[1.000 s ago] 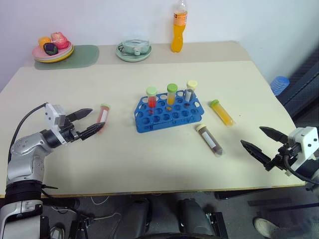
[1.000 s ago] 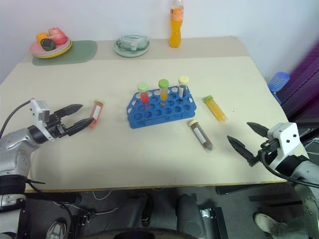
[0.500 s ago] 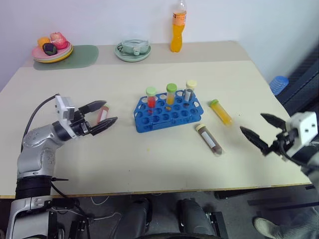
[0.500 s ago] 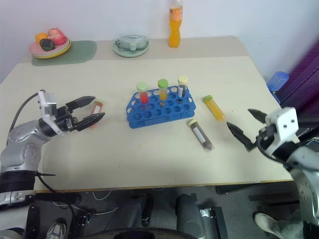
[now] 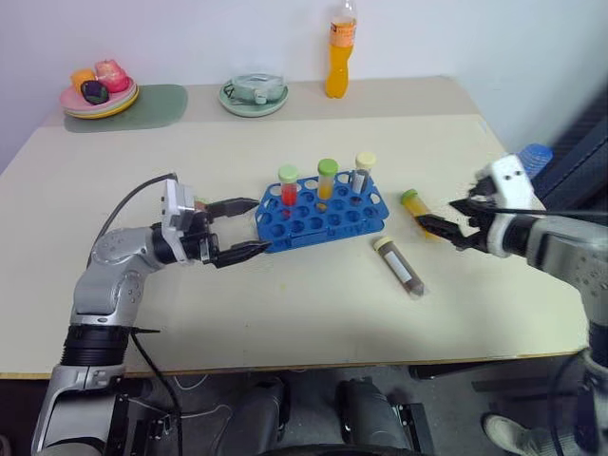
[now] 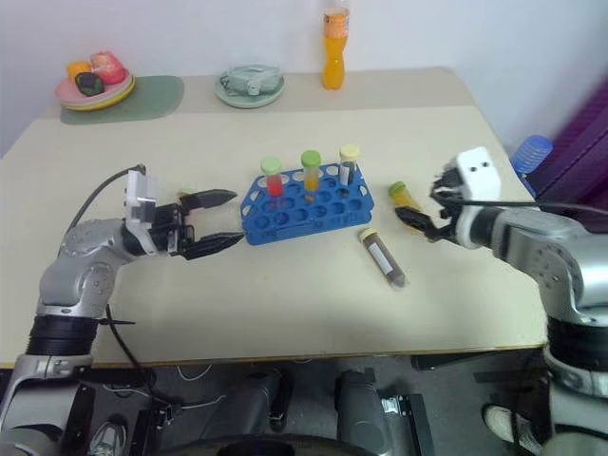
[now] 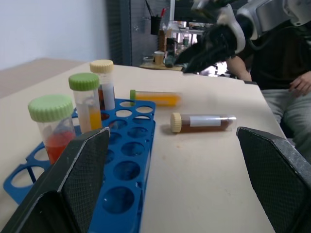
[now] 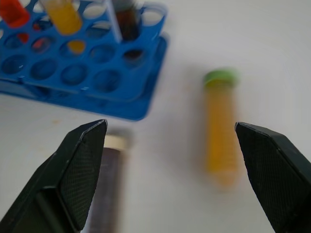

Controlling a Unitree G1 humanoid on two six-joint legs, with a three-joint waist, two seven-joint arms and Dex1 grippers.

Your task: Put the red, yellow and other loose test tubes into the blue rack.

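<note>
The blue rack (image 5: 321, 218) stands mid-table holding three capped tubes: red (image 5: 288, 186), yellow (image 5: 327, 180) and dark (image 5: 362, 172). Right of it lie a loose yellow tube (image 8: 219, 127) with a green cap and a loose brown tube (image 5: 400, 268) with a cream cap. My left gripper (image 5: 263, 224) is open and level, its tips at the rack's left end and nothing between them. The hand behind it hides the loose red tube. My right gripper (image 5: 435, 217) hangs open over the yellow tube, which lies between its fingers (image 8: 77, 171) untouched.
At the table's far edge stand an orange drink bottle (image 5: 340, 49), a pale green dish (image 5: 254, 96) and a plate of fruit (image 5: 99, 92) on a green mat (image 5: 152, 104). A blue object (image 5: 534, 158) sits beyond the right edge. A seated person (image 7: 291, 73) shows past the table.
My left gripper swept right, from beside the loose red tube to the rack's left end. My right gripper swung forward and left from the near right edge to over the yellow tube. Both stayed open.
</note>
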